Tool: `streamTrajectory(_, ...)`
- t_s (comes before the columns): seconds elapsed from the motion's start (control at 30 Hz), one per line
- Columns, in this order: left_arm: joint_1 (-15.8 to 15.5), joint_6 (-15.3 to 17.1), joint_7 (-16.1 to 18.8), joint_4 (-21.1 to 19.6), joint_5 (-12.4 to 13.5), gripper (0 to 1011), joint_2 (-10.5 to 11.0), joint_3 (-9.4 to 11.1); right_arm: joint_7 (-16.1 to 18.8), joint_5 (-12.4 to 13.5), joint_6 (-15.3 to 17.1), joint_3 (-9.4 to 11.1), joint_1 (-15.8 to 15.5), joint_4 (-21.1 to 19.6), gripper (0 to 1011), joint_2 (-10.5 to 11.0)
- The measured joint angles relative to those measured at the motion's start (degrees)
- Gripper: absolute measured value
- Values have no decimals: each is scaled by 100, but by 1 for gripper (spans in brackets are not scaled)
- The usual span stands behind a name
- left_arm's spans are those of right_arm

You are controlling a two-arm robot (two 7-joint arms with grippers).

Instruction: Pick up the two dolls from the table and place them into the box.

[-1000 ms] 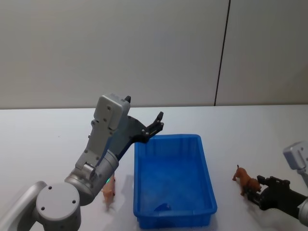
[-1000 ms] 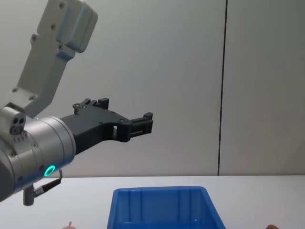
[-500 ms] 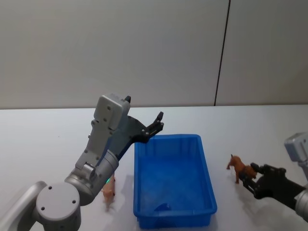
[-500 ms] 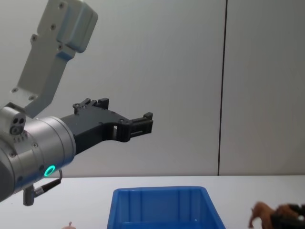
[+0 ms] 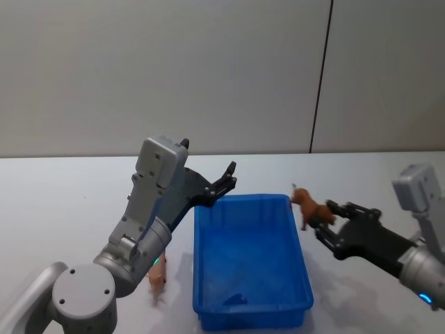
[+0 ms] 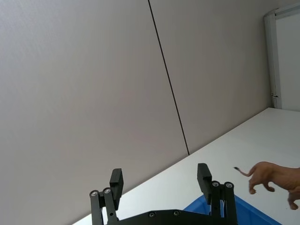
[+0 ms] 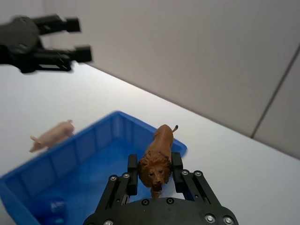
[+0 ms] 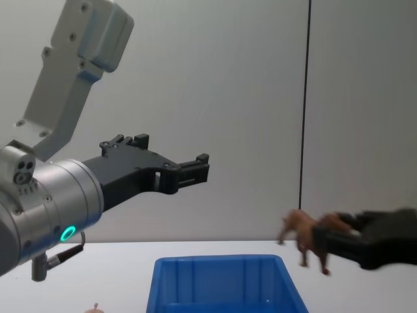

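A brown lion doll (image 5: pixel 306 204) hangs in the air over the far right rim of the blue box (image 5: pixel 197 264), with my right gripper (image 5: pixel 321 220) shut on it. The right wrist view has the lion (image 7: pixel 157 157) between the fingers, above the box (image 7: pixel 75 145). A pale pink pig doll (image 5: pixel 157 278) stands on the white table (image 5: pixel 69 209) just left of the box, partly behind my left arm. My left gripper (image 5: pixel 231 175) is held open and empty in the air over the box's far left corner, well above the pig (image 7: pixel 50 135).
A small dark-blue mark or object lies on the box floor near its front wall. The bulky left arm rises from the lower left. A grey wall with one vertical seam closes the far side of the table.
My right gripper has lifted the lion off the table at the right and carried it up and left to the box's far right rim. The left arm has not moved.
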Motion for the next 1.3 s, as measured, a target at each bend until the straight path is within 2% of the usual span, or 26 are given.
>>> streamTrajectory(0.2,0,0,0,0,0,1001,0,0,247,-153,-39,-176,164,-58,409,-228)
streamTrajectory(0.3,0,0,0,0,0,1001,0,0,365,-281,40,-301,279,-37,448,-393)
streamTrajectory(0.43,0,0,0,0,0,1001,0,0,424,-377,107,-383,361,33,612,-501)
streamTrajectory(0.5,0,0,0,0,0,1001,0,0,452,-444,148,-428,421,88,643,-571)
streamTrajectory(0.67,0,0,0,0,0,1001,0,0,468,-549,193,-489,526,230,829,-667)
streamTrajectory(0.77,0,0,0,0,0,1001,0,0,464,-570,193,-491,557,276,880,-679)
streamTrajectory(0.9,0,0,0,0,0,1001,0,0,428,-572,177,-448,588,341,1001,-655)
streamTrajectory(1.07,0,0,0,0,0,1001,0,0,383,-474,150,-345,578,366,1001,-546)
streamTrajectory(1.3,0,0,0,0,0,1001,0,0,308,-243,125,-131,451,375,1001,-280)
